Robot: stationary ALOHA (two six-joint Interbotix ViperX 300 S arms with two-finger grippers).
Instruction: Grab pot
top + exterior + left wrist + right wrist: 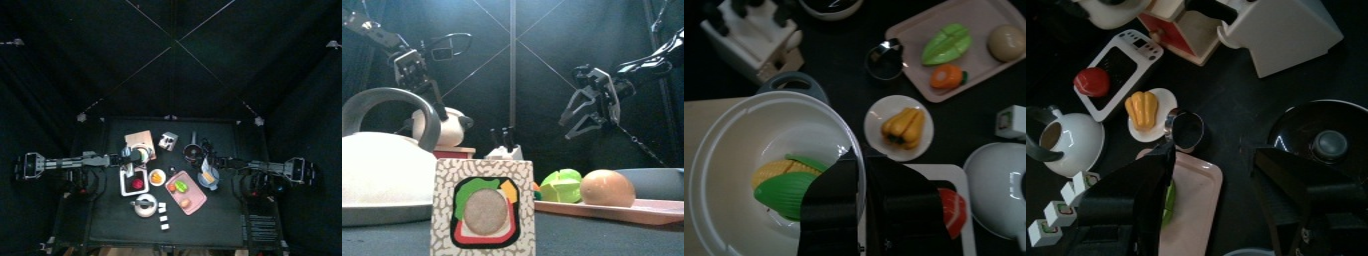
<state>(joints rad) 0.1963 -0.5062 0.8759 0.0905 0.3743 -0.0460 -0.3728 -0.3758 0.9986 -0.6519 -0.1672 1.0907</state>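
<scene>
The pot [1328,142] is white and round with no lid. In the top view it [195,152] sits left of the table's middle. My right gripper [1227,195] is open and empty, hanging above the table just beside a black lidded pan; it also shows in the top view [205,161] and the front view [583,122]. My left gripper [862,205] is shut on the rim of the pot, which holds green and yellow toy food. In the top view it [132,154] is left of the middle.
A white kettle [382,165] stands at the front. A pink tray [189,190] with toy food, a small plate [905,124] with orange food, a metal cup [1186,128], a white block [758,35] and a patterned box [482,205] crowd the table.
</scene>
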